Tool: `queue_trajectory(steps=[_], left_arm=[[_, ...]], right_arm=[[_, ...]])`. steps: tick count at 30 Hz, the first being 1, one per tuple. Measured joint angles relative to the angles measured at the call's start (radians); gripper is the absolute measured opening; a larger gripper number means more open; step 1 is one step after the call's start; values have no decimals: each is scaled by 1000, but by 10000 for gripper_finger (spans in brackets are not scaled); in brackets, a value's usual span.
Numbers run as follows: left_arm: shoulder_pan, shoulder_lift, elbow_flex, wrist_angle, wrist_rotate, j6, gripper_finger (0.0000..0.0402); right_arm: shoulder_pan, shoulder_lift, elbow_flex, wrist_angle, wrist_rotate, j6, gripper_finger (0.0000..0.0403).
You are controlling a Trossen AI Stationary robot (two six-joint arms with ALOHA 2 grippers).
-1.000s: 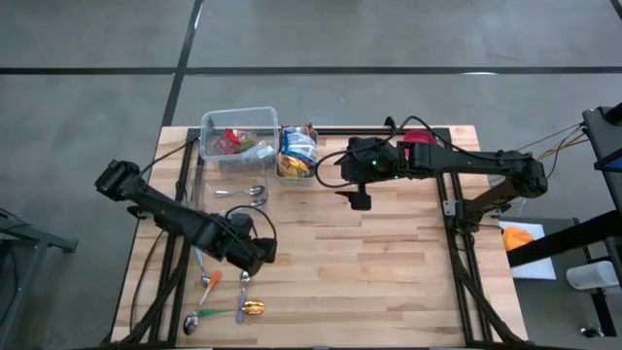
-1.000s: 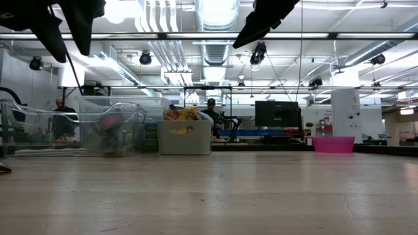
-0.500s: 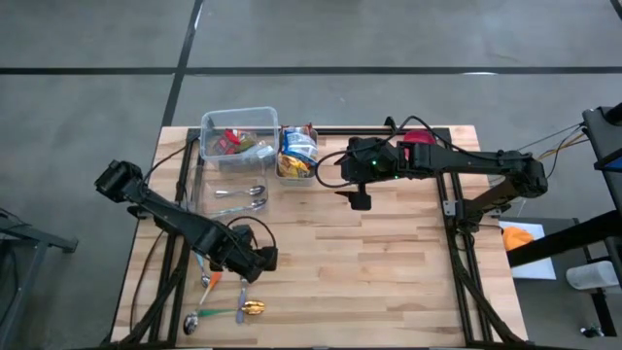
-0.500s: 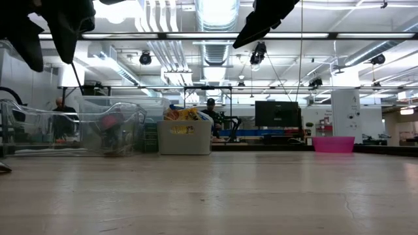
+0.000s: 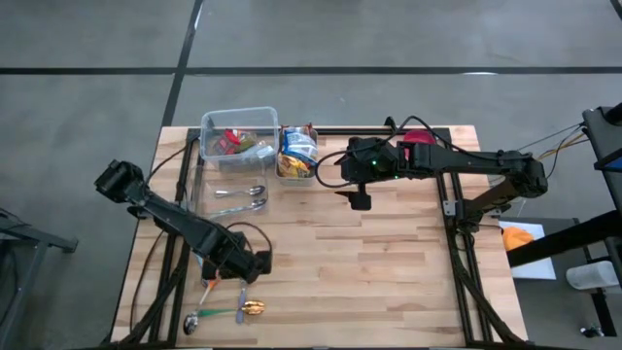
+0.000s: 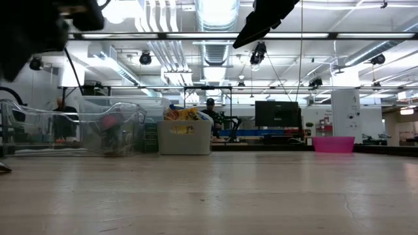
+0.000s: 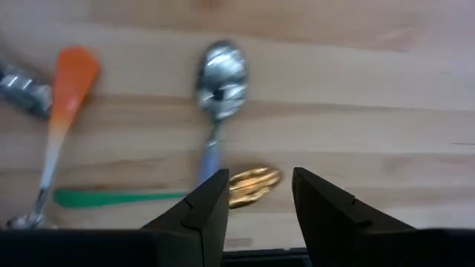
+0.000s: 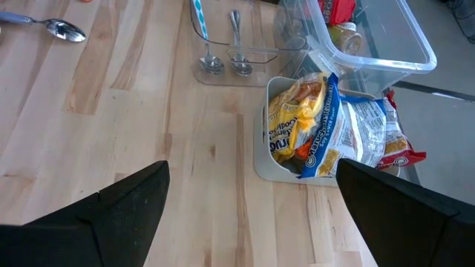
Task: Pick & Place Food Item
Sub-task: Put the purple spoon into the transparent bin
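The left gripper (image 5: pixel 255 264) hangs over the near left part of the light wooden surface (image 5: pixel 389 272), its jaws narrowly parted and holding nothing. Just below them lies the gold bowl of a green-handled spoon, beside a silver spoon with a pale blue handle (image 7: pixel 217 93) and an orange-handled spoon (image 7: pixel 65 104). The right gripper (image 5: pixel 359 199) waits toward the far edge, jaws wide and empty, near a grey tub of snack bags (image 8: pixel 326 133) and a clear plastic bin (image 8: pixel 371 33).
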Motion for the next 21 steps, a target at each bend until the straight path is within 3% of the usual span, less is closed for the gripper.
queue_trajectory(steps=[5,10,14,21], left_arm=[[-34,2,-65,77,16,-78,152],[-48,56,-109,201,72,-73,152],[-49,97,-110,200,120,-29,152],[-51,106,-121,199,72,-3,152]], right_arm=[[0,0,0,0,0,0,384],[0,0,0,1,0,0,384],[0,0,0,0,0,0,384],[0,0,0,0,0,0,384]])
